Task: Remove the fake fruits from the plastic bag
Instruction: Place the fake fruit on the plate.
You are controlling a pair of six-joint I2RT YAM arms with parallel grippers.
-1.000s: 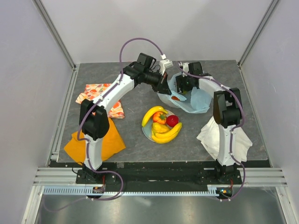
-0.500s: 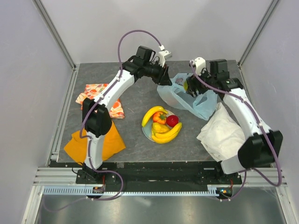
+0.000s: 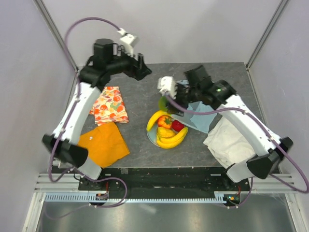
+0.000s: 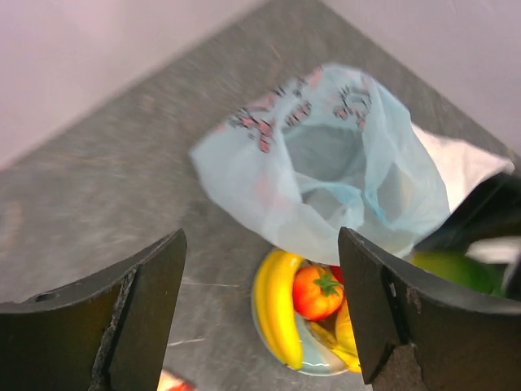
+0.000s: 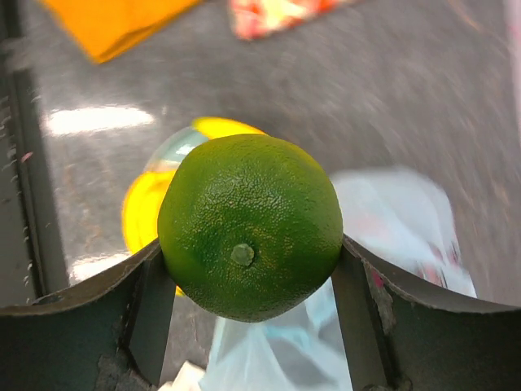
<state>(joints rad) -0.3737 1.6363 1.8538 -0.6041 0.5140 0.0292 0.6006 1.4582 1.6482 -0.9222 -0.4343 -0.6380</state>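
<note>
The left arm (image 3: 79, 104) and right arm (image 3: 251, 126) are showing white links between black joints, each trailing a purple cable (image 3: 89, 19); thick black fingers (image 4: 138, 314) are ending both.

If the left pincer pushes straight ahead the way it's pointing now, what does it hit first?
Most likely the plastic bag, which lies centred between its open fingers; the bananas sit just below that line. Depth is hard to judge.

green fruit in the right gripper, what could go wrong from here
The round green fruit sits pinched at its sides in the right gripper; it could slip. The plate is heaped with bananas and red fruit, so it may roll off. The plastic bag lies loose under that arm and might get dragged.
</note>
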